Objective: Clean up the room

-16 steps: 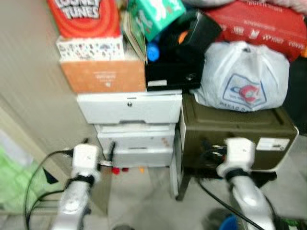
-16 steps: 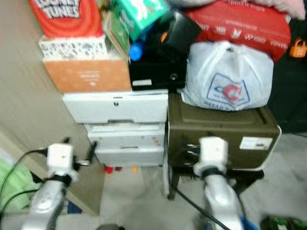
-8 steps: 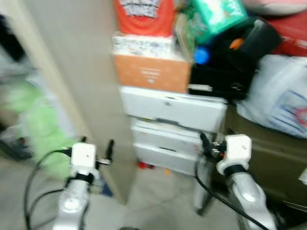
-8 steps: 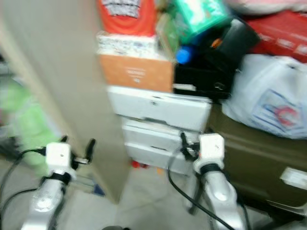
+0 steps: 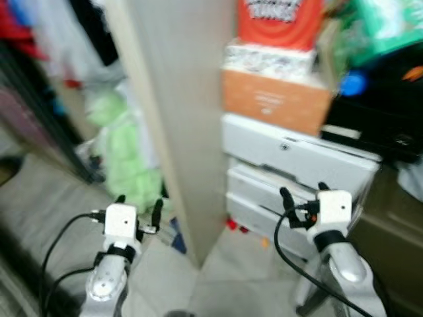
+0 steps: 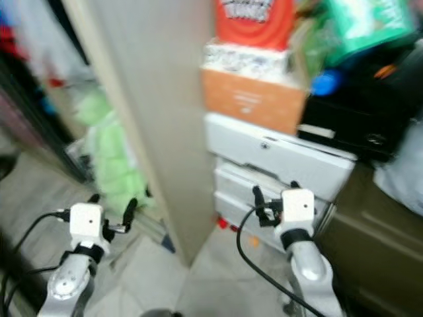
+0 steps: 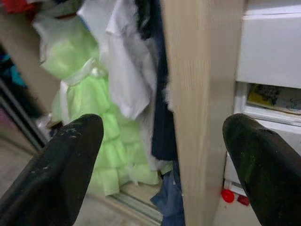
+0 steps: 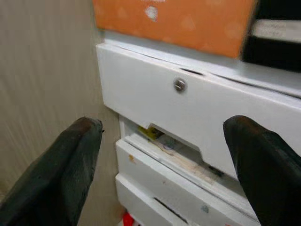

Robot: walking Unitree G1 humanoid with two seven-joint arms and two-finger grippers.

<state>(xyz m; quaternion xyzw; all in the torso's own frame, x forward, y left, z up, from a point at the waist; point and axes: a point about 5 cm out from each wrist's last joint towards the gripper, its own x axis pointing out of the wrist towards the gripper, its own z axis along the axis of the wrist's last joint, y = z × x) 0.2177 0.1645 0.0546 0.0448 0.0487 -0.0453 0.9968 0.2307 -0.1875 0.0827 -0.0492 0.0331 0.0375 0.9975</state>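
Facing a wooden panel (image 5: 175, 112), the robot is holding both grippers wide and empty: the left gripper (image 5: 137, 209) is pointing at a green dress (image 7: 87, 113), the right gripper (image 5: 303, 197) at white drawers (image 8: 188, 117) under an orange box (image 5: 274, 101).

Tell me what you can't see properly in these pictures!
- Words on the red box: cut off by the top edge and blurred in the eye views.
- Inside the white drawers: the fronts hide all but a strip of paper in the right wrist view.
- Small red things on the floor: too small to name.
- Clothes behind the green dress: partly hidden by the wooden panel.
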